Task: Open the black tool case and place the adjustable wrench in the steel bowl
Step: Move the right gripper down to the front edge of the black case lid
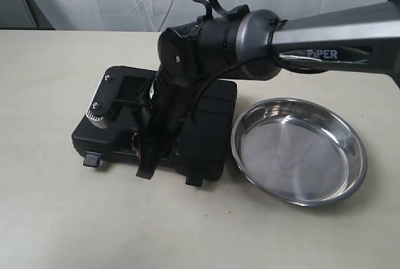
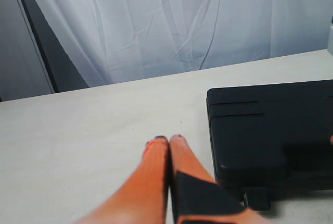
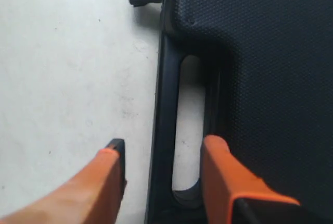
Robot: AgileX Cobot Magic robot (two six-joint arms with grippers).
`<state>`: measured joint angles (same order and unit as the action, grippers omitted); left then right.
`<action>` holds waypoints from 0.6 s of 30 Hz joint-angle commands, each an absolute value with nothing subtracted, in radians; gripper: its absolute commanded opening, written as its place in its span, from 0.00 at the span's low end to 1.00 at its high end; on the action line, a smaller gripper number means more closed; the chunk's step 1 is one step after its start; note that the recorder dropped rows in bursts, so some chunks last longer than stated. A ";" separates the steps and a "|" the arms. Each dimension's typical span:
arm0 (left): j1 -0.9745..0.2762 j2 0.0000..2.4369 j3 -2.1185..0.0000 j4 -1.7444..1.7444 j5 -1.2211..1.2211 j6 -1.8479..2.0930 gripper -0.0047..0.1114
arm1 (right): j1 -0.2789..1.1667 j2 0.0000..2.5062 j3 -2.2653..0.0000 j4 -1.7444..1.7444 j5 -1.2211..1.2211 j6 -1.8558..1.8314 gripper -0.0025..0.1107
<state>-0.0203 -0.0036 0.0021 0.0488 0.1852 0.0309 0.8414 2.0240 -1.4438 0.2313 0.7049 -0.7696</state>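
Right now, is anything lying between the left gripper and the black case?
No. In the left wrist view, only a bare strip of table separates the shut left gripper from the case.

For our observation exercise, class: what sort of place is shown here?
Probably a robot test lab: pale table, white curtain backdrop, robot arm over a black tool case beside a steel bowl.

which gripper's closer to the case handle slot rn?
Right. The right gripper is open, fingers straddling the outer bar of the handle slot on the black tool case. The left gripper is shut, over bare table off a case corner.
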 commanded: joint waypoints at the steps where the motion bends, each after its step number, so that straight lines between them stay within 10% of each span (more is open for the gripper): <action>1: -0.021 0.000 0.000 0.047 0.180 0.030 0.04 | 0.840 2.043 -1.450 0.225 0.677 -0.777 0.42; 18: -0.021 0.000 0.000 0.047 0.180 0.030 0.04 | 0.840 2.109 -1.450 0.210 0.585 -0.777 0.42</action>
